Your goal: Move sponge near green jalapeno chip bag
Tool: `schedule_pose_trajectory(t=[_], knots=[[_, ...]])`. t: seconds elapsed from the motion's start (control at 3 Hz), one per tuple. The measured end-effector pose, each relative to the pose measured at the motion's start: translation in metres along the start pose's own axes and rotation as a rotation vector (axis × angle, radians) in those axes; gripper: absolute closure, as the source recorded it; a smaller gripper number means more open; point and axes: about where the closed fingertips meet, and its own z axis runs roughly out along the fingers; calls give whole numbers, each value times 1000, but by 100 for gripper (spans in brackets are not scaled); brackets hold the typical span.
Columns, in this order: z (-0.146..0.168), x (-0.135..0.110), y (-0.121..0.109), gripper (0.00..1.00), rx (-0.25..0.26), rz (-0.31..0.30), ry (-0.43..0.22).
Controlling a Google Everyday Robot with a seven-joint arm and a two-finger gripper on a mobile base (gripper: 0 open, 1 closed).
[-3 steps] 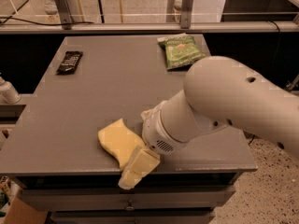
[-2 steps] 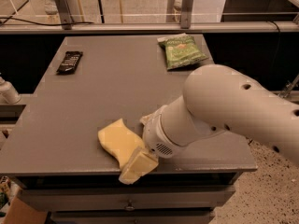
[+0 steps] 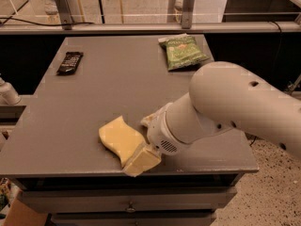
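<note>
Gray table (image 3: 117, 74), rail (image 3: 141, 28) behind. Sponge (image 3: 117, 136) near front edge, pincer (image 3: 139, 145) at its right end; can't tell if clamped. Green jalapeno chip bag (image 3: 183, 52) back right, well apart. Black bar (image 3: 70, 62) back left.

Grey tabletop (image 3: 117, 79) over drawers (image 3: 127, 206), metal rail (image 3: 141, 28) with posts (image 3: 61, 4) beyond far edge, speckled floor (image 3: 263, 192) right, tool (image 3: 141, 144) by front edge.

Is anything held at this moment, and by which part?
It cannot be told. The gripper sits at the sponge's end nearest the table's front edge; whether it grips that end is not visible.
</note>
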Motion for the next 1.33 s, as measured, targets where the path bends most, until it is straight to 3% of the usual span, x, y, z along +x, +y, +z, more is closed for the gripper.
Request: schedule_pose_trajectory(t=[0.33, 0.67, 1.0, 1.33], knots=[[-3, -2, 0, 87, 0, 0, 0], [-5, -3, 0, 100, 0, 0, 0], [-9, -7, 0, 100, 0, 0, 0], [-9, -7, 0, 94, 0, 0, 0]])
